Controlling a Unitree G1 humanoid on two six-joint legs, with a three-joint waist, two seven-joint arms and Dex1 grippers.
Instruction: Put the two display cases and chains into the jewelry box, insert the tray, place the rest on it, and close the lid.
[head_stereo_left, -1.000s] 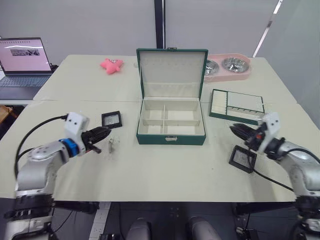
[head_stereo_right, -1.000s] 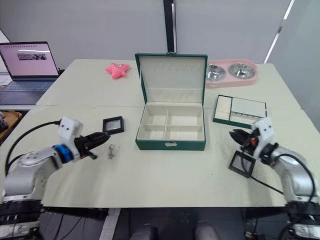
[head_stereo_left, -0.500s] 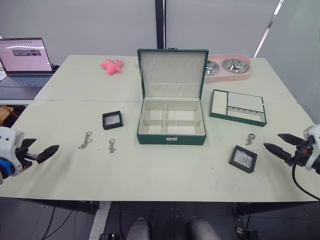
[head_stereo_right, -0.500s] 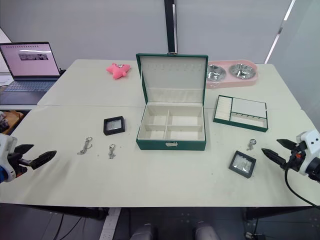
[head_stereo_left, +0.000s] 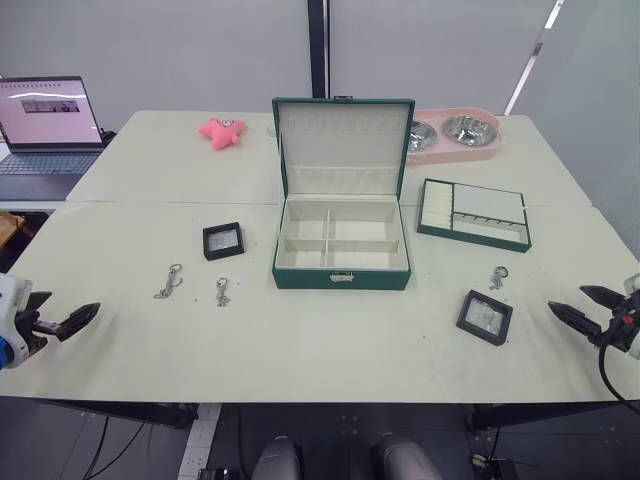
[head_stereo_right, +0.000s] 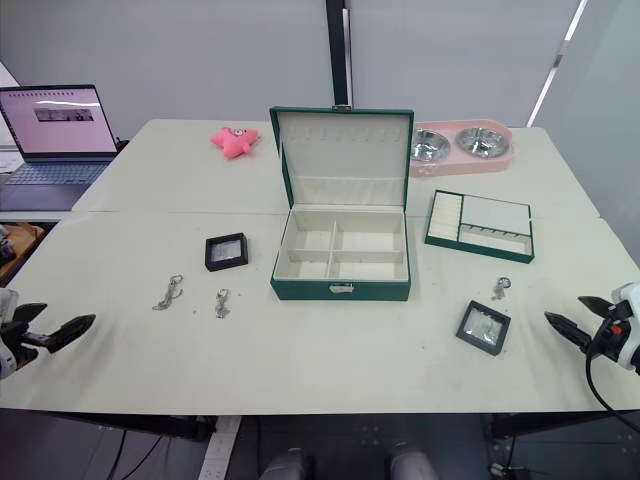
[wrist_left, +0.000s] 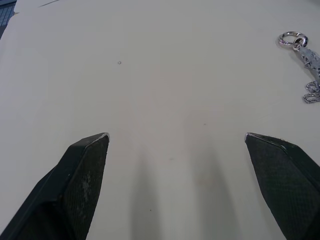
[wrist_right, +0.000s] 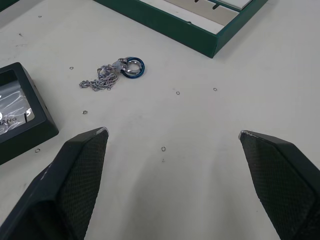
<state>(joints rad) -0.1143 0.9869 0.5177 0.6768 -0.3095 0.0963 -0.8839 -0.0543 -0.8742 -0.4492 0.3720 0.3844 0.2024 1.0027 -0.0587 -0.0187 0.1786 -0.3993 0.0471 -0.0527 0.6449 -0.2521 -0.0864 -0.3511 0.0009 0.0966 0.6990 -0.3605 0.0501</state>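
While both hands hung wide open and empty over the surface near its edges, left hand (head_stereo_left: 62, 325) sat far from two chains (head_stereo_left: 169, 281), a display case (head_stereo_left: 222, 240), the open jewelry box (head_stereo_left: 341, 250), tray (head_stereo_left: 474, 213) and right hand (head_stereo_left: 583, 307). Thin chains might slip from the fingertips.

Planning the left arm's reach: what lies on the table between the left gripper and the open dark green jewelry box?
In the left eye view, two small silver chains lie between the left gripper and the box; a black display case sits there too.
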